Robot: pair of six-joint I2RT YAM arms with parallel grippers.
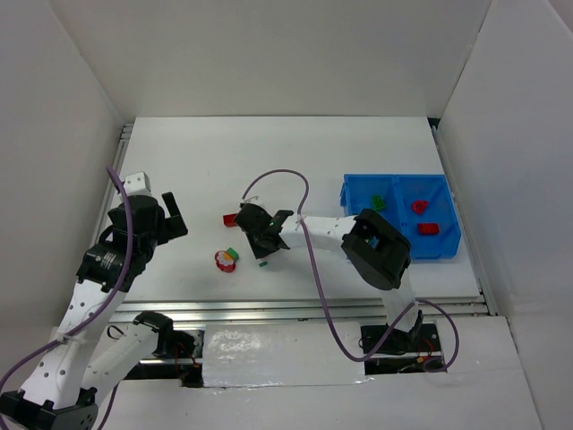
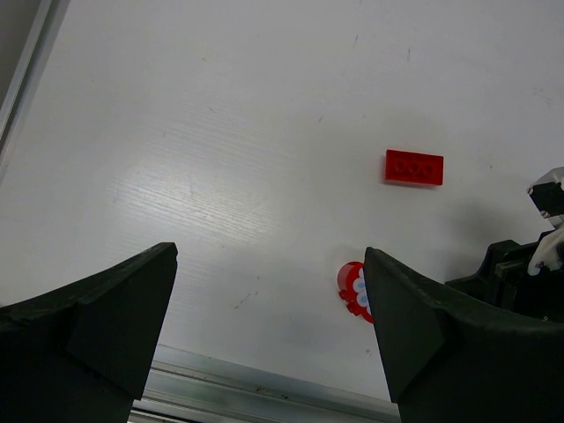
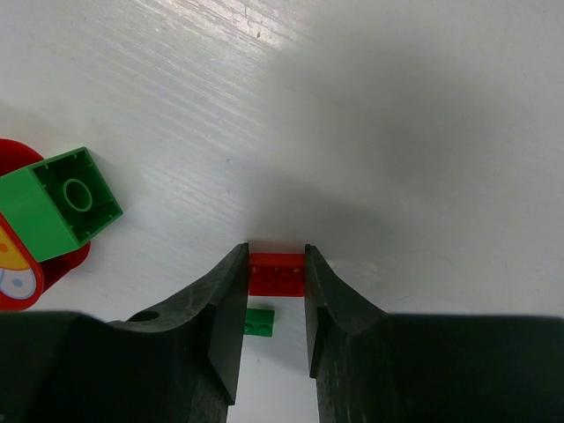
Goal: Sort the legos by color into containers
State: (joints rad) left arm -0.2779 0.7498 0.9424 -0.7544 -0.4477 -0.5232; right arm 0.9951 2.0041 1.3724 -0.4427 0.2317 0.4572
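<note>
Partly sorted: the bin (image 1: 445, 249) holds one green piece (image 1: 378, 201) in its left half and two red pieces (image 1: 418, 206) in its right, the right hand (image 3: 276, 257) pinches a red brick (image 3: 276, 275) on the worktop (image 1: 269, 161), the left hand (image 2: 269, 254) is spread, and a green bit (image 3: 259, 322), green brick (image 3: 62, 203), round piece (image 3: 18, 264) and far red brick (image 2: 414, 167) lie unsorted.

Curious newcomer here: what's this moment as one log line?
right gripper: gripping red brick | left gripper: open, empty | blue bin: three bricks

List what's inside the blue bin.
The blue bin holds one green brick in its left compartment and two red bricks in its right. The right arm hides the left compartment's near corner.
</note>
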